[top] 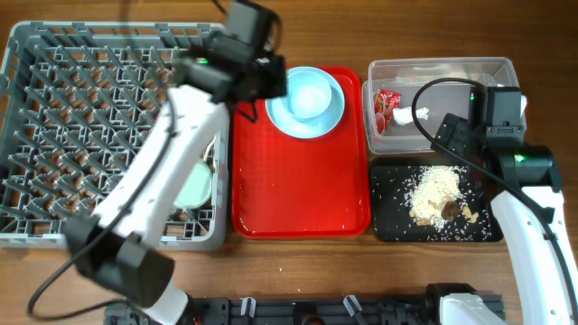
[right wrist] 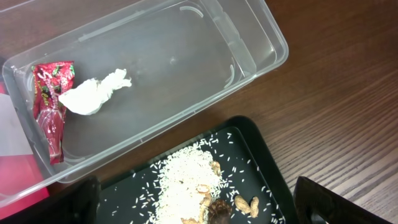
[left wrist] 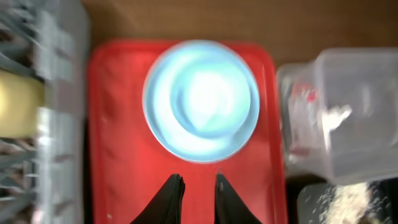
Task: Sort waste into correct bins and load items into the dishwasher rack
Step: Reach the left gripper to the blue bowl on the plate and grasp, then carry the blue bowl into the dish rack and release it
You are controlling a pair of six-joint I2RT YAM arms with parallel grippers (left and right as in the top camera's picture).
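We found the left end effector (left wrist: pixel 198 190) hovering over the red serving tray (top: pixel 298 194) with its jaws narrow and nothing between them, just short of the light blue plate (top: pixel 278 116). The light blue bowl (top: pixel 309 93) sat on that plate. The right end effector (right wrist: pixel 198 208) stood wide and empty above the black tray (right wrist: pixel 264 165), which held the rice crumbs (right wrist: pixel 183 180) and brown bits (right wrist: pixel 219 210). The red snack wrapper (right wrist: pixel 50 102) and the white tissue (right wrist: pixel 93 94) lay touching at one end of the clear tub (right wrist: pixel 249 43). The wrapper carried pale print that we could not read. The pale green bowl (top: pixel 194 185) rested in the grey dishwasher rack (top: pixel 54 135) on the wooden counter (top: pixel 406 271).
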